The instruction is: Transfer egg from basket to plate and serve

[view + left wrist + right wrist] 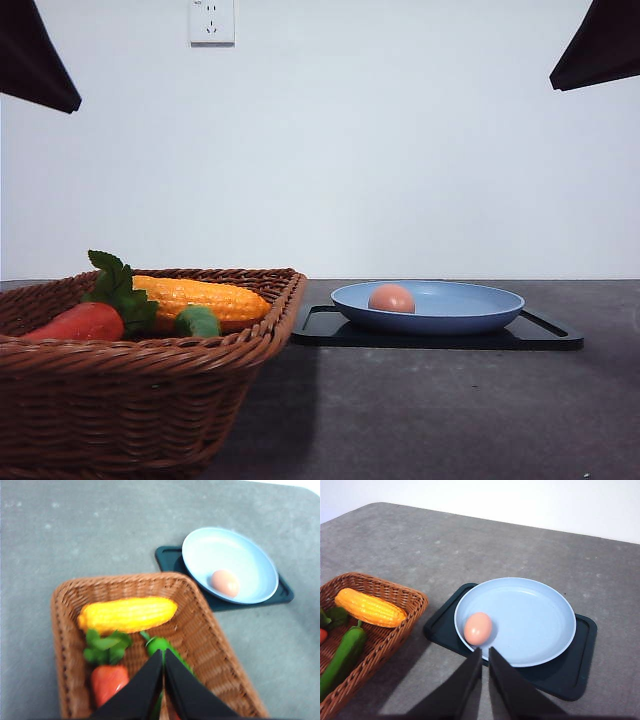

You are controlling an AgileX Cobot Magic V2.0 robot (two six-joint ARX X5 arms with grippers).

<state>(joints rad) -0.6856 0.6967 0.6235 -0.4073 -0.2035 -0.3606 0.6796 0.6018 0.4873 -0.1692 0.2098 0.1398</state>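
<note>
The egg [478, 628] is parked at the plate's [540, 625] 9 o'clock edge; both tools, left [163, 656] and right [485, 652], are pinched narrow, nothing held.

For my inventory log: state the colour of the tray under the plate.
The tray is black, perhaps very dark teal; the right wrist view shows it best.

Left wrist view is soft all over. Basket [210, 630] near rim is cut by the frame edge just behind the left fingers [145, 680]. The fingers cover most of the green vegetable [159, 644] and part of the carrot [107, 682]. In the right wrist view the right fingers [510, 685] cover the tray [570, 675] edge nearest them; basket and carrot are cut at the frame edge, well to one side. Front view: basket base cropped, egg [391, 298] bottom behind the plate [470, 315] rim.
</note>
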